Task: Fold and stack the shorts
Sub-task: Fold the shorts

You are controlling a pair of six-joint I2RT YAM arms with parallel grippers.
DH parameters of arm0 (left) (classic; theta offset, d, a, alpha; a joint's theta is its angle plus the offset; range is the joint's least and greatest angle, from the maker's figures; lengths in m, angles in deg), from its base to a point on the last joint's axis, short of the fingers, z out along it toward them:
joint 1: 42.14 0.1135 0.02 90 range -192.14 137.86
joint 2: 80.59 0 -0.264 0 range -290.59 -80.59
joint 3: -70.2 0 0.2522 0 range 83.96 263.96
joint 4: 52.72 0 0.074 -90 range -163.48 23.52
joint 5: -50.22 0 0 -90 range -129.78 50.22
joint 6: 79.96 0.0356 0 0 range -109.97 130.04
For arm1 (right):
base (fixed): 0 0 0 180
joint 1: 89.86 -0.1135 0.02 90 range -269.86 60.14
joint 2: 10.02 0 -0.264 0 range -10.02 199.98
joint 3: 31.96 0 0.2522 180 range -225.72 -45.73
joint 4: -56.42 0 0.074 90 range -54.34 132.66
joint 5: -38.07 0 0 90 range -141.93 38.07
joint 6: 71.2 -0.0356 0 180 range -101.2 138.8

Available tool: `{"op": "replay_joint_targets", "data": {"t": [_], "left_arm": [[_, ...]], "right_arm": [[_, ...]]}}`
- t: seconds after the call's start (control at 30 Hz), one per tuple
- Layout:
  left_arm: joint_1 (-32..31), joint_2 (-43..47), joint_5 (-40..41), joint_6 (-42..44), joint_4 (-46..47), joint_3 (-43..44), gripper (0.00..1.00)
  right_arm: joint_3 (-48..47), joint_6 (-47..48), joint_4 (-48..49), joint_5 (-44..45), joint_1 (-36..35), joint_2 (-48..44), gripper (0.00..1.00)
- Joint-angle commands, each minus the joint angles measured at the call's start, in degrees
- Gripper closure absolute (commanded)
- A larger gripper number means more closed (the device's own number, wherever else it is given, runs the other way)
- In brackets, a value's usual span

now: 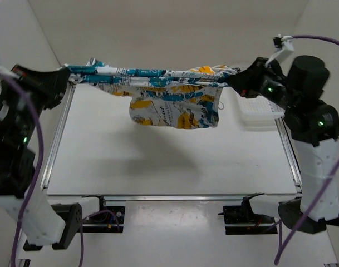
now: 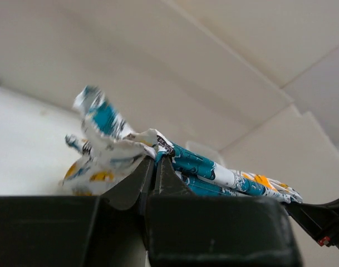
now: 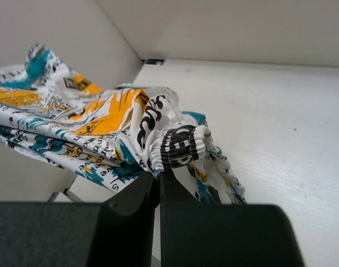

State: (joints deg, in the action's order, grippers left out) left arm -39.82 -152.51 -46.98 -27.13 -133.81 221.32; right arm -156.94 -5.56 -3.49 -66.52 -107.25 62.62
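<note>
Aloft, left pincer [image 1: 69,77] and right pincer [image 1: 231,84] pinch the shorts [image 1: 175,107] taut, basket [image 1: 259,114] nearby.

shorts [image 1: 175,100] thin soft matt cloth, wrinkly where the jaws bunch it, gathered elastic waistband [image 3: 180,146] just above the matt black plastic right gripper [image 3: 158,177], table [image 1: 158,161] smooth matt white, basket [image 1: 261,111] white plastic mesh

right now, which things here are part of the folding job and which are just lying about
Part of the job: shorts, stretched in the air between left end effector and right end effector.
Just lying about: white basket, right side of the table.
</note>
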Motion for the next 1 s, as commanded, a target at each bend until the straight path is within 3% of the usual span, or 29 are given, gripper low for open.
{"op": "replay_joint_targets", "data": {"t": [0.0,0.27,0.37,0.5,0.63,0.73,0.97], "left_arm": [[1.72,3.18,9.22,0.43,-2.72,4.04,0.90],[1.72,3.20,7.56,0.43,-2.72,6.97,0.90],[1.72,1.09,5.98,1.83,-0.88,1.96,0.90],[1.72,-1.64,4.92,3.07,2.97,-7.61,0.90],[1.72,-6.46,4.92,4.30,7.91,-17.81,0.90],[1.11,-13.93,4.82,5.52,11.07,-22.30,0.90],[1.10,-36.95,8.26,6.85,11.08,-12.92,0.90]], "right_arm": [[-3.74,5.90,-11.23,4.92,1.65,-3.38,1.00],[-7.17,5.38,-19.85,6.42,1.65,-7.95,1.00],[-2.18,5.38,-20.38,9.22,1.65,-7.95,1.00],[8.72,5.38,-13.64,10.02,1.65,-7.34,1.00],[18.12,5.38,-5.28,10.63,2.18,1.69,1.00],[18.67,4.85,0.95,10.63,2.71,12.64,1.00],[-2.57,4.24,1.60,6.25,5.17,45.36,1.00]]}}
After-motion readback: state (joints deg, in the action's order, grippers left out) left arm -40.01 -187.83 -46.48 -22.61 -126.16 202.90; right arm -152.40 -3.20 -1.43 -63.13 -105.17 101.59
